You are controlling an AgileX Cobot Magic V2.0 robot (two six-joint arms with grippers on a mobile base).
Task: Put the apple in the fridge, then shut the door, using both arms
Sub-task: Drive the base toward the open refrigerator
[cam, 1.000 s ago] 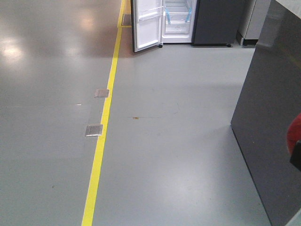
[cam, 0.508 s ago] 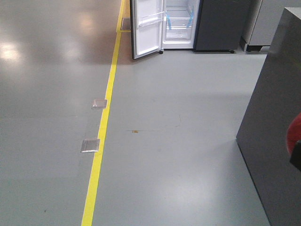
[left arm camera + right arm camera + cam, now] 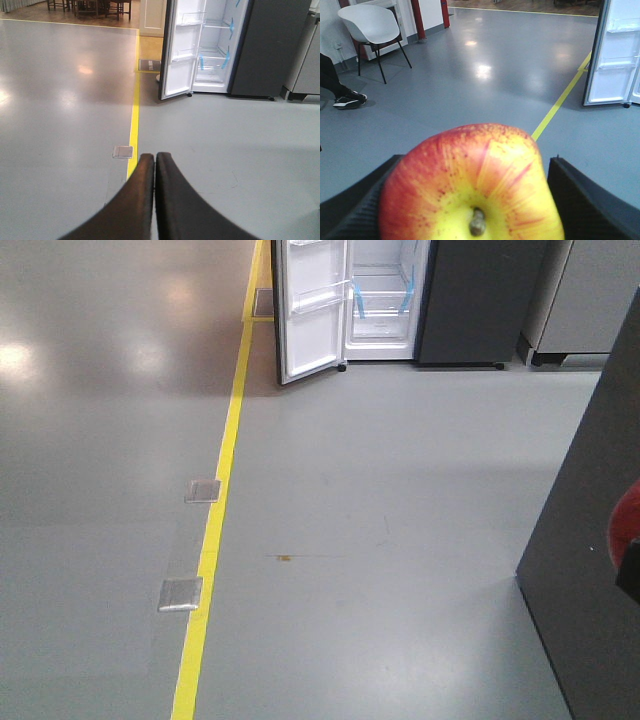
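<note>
apple: one, red with yellow streaks (image 3: 470, 170), pinched between the two black fingers of the right claw (image 3: 477, 195).
apple facing: stem (image 3: 477, 222) and its yellow patch turned toward the right wrist camera; the apple is round, so no clear long axis.
apple in front view: only a red sliver (image 3: 625, 525) at the right border, in front of the grey side of the counter (image 3: 580, 540); the counter's top edge is out of frame.
left claw: (image 3: 155, 157) fingers pressed together, holding nothing, pointing across the floor at the fridge.
fridge: one (image 3: 385, 300), well apart from both claws, white inside, with a dark grey closed part to its right.
door: one (image 3: 312, 310), swung open to the left, white lining facing out.
left wrist: upper shelves, blue tape strips and two clear door bins; one floor plate (image 3: 123, 152); dark wooden chairs (image 3: 85, 6) far back.
right wrist only: one white chair (image 3: 372, 25), someone's dark leg and shoe (image 3: 347, 98), and just the door's lower part at the right border.
front view only: two metal floor plates (image 3: 203, 490) (image 3: 180, 594) beside the yellow line (image 3: 215, 520).
yellow line: one, running from the near floor to the door's foot.
</note>
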